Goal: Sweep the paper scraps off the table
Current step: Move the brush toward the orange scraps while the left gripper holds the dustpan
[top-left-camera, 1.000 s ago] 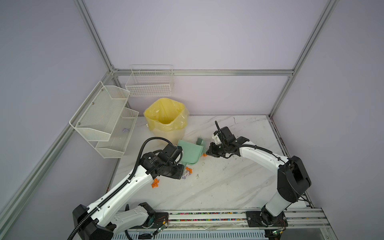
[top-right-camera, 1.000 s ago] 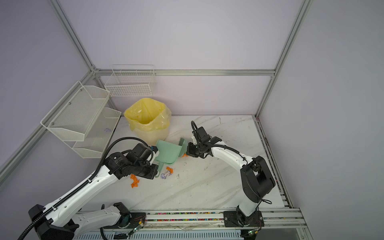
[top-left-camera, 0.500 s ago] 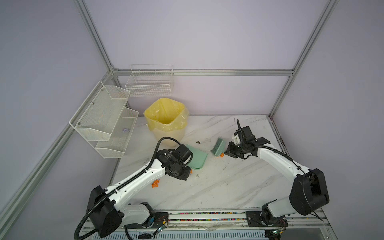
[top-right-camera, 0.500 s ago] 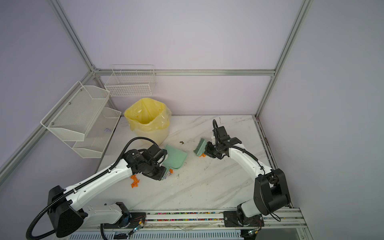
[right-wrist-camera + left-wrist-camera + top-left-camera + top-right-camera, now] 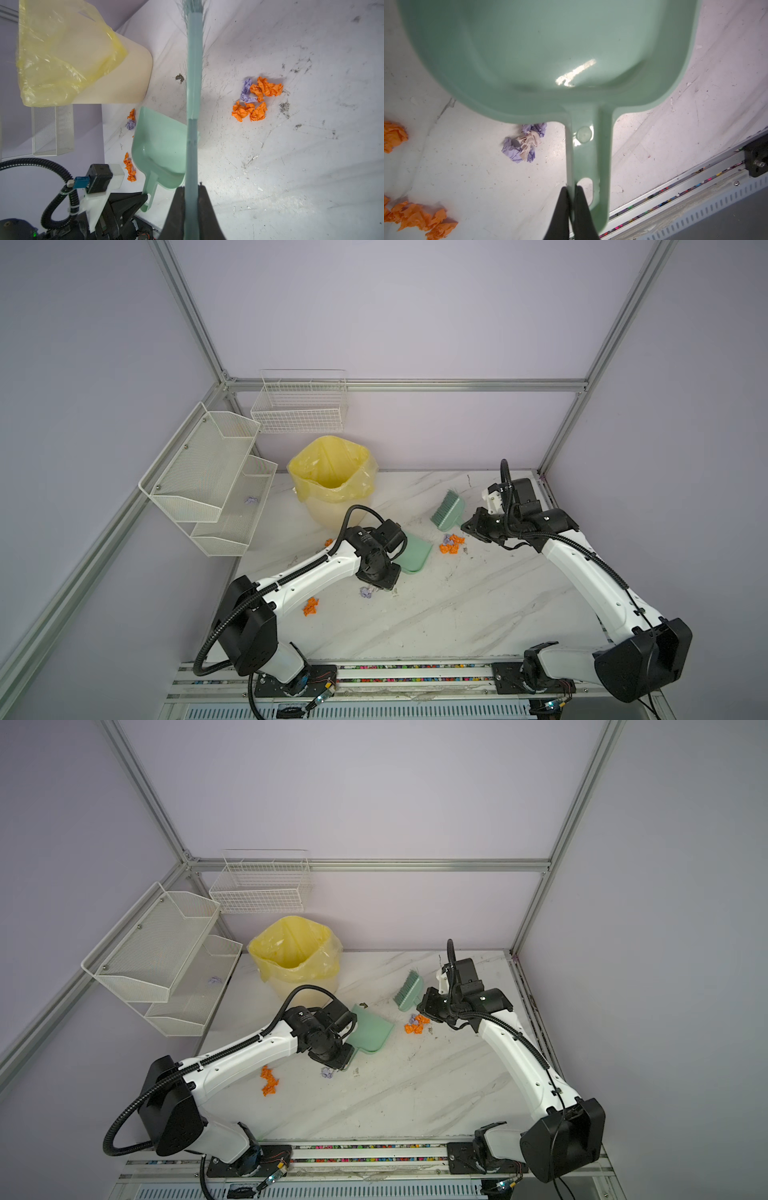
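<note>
On the white marble table [image 5: 457, 614], a cluster of orange and lavender paper scraps [image 5: 452, 544] [image 5: 417, 1024] [image 5: 257, 99] lies between brush and dustpan. More paper scraps lie by my left arm: orange ones [image 5: 310, 606] [image 5: 269, 1081] and a lavender wad [image 5: 366, 592] [image 5: 523, 143]. My left gripper [image 5: 572, 189] [image 5: 349, 1052] is shut on the handle of the green dustpan [image 5: 413, 553] [image 5: 550, 52]. My right gripper [image 5: 192, 188] [image 5: 467, 526] is shut on the handle of the green brush [image 5: 448, 510] [image 5: 194, 83], whose bristles point toward the back, beyond the cluster.
A bin lined with a yellow bag [image 5: 332, 481] [image 5: 62, 52] stands at the back left of the table. White mesh shelves [image 5: 208, 481] and a wire basket [image 5: 301, 406] hang on the left and back walls. A rail [image 5: 395, 672] runs along the front edge.
My right arm has pulled the brush right and back, away from the dustpan, and the scrap cluster now shows. My left arm has carried the dustpan to the right.
</note>
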{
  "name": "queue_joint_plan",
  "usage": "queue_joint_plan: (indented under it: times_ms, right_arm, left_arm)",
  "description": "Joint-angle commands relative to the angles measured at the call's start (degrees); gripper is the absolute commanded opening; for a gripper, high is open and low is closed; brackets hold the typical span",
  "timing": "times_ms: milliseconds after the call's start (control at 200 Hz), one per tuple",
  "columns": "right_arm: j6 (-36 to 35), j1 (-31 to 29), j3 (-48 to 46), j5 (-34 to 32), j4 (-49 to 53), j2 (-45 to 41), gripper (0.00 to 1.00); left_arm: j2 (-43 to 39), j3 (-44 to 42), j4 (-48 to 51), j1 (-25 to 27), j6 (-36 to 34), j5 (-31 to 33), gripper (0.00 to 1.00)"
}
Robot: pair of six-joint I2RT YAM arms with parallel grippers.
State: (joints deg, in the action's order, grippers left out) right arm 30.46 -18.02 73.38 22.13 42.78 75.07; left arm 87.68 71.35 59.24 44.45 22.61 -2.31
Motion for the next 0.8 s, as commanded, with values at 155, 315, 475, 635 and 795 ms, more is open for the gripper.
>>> queue_joint_plan:
  times_ms: [155, 315, 475, 635, 795]
  right_arm:
    - [-7.8, 5.51, 9.72, -8.14, 8.7, 2.6, 0.0]
    - [-11.28, 8.33, 13.73, -11.92, 11.32, 4.82, 0.0]
    - [-13.68, 10.4, 16.79, -14.64, 12.78, 5.91, 0.0]
    - [-15.5, 10.64, 18.12, -18.99, 13.03, 7.41, 0.0]
    - [-17.89, 10.64, 18.13, -24.54, 12.86, 9.81, 0.0]
  left_arm:
    - [2.37, 6.2, -1.95, 1.45, -2.28, -1.72, 0.0]
    - [4.5, 7.94, -3.01, 2.0, -2.57, -3.47, 0.0]
    - [6.85, 10.01, -2.99, 2.86, -2.99, -3.93, 0.0]
    - [8.41, 11.62, -3.08, 3.36, -2.97, -3.76, 0.0]
    - [9.48, 11.95, -3.34, 3.98, -2.75, -3.45, 0.0]
